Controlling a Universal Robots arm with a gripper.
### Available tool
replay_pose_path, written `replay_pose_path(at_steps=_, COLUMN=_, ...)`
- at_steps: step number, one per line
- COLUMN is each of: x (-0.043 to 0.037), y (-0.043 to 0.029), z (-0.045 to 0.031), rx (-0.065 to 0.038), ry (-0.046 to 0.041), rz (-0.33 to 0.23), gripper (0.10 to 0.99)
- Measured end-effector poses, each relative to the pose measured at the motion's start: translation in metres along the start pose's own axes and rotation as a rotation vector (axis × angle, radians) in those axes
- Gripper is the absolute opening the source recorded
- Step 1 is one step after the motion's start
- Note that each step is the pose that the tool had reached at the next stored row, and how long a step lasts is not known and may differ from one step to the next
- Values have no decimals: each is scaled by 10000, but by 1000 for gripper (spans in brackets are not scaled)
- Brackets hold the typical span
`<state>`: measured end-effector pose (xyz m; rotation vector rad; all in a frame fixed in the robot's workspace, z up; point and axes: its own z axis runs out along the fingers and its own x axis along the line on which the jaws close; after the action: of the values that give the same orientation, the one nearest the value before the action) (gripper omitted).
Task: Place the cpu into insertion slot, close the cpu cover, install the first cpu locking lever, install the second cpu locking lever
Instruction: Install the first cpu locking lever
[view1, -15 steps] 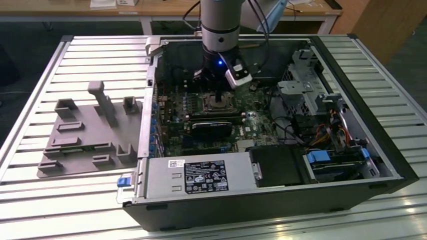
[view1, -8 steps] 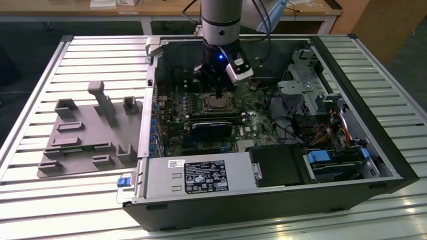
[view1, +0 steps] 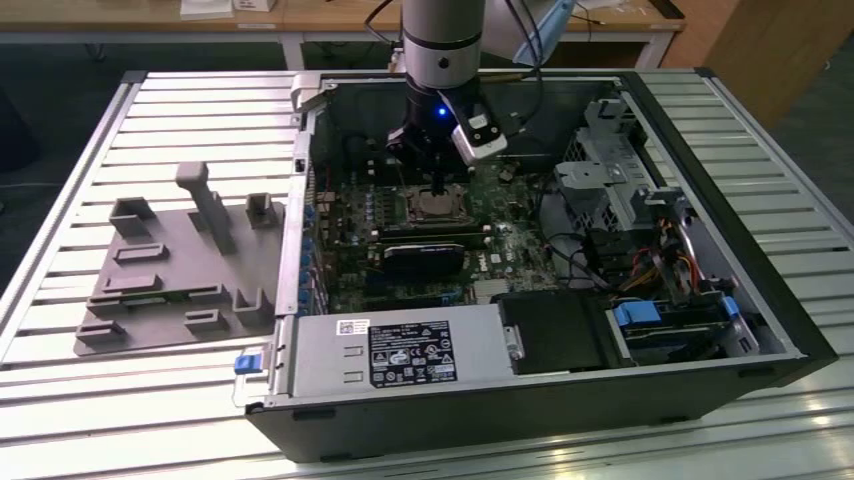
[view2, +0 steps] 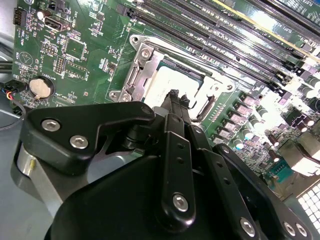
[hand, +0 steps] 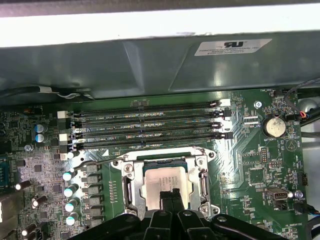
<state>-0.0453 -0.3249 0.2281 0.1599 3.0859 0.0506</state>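
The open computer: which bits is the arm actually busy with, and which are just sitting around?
In the job: gripper, cpu, cpu cover, insertion slot.
Just lying about: memory slots, coin battery, grey holder tray, power supply.

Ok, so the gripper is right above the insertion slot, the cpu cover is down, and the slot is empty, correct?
Not quite: the insertion slot is not empty. The cpu sits in it, its silver top showing through the cut-out of the cpu cover in both wrist views. The gripper is right above it and the cover is down, as you said.
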Motion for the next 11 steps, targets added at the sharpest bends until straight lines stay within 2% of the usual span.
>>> replay_pose_path(at_steps=6, x=0, y=0, z=-2, rx=1, ry=0, rz=0, gripper=106)
replay_pose_path(at_steps=11, x=-3, y=2, z=-63, rx=-1, ry=-1, rz=0, gripper=106)
